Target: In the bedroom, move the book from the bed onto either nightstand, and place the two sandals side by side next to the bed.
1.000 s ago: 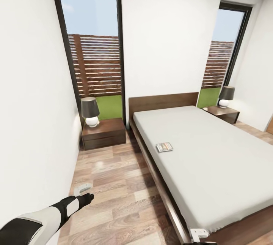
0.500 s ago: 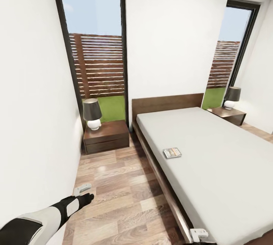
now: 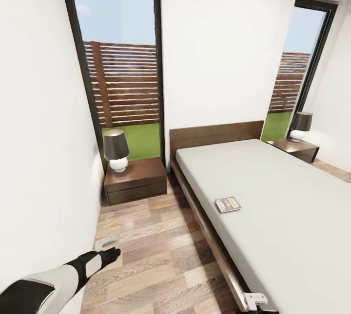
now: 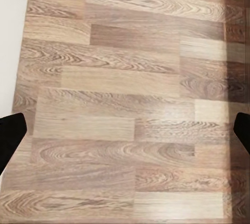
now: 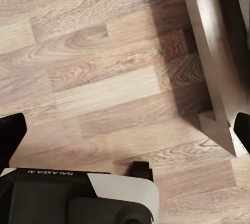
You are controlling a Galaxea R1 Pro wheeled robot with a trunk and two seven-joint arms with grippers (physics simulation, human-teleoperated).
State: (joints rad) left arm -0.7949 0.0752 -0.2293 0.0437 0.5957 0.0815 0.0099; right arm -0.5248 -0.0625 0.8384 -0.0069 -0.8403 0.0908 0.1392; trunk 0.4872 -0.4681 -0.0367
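- I see the book lying flat on the bed, at about 1 o'clock from me.
- Nightstand sits at 11 o'clock.
- Both my grippers, left and right, are spread wide over the floor, grasping nothing.

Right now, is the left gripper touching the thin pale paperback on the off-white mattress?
Apart. The head view shows the left gripper over the wood-plank floor, with the dark bed frame between it and the paperback.

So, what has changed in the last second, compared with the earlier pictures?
Only the camera moved: the view swung left and a little forward, so the book, the bed and the left nightstand sit differently in the picture. Nothing was grasped or released. The book lies flat on the mattress as before, and the left gripper hangs over the floor unchanged.
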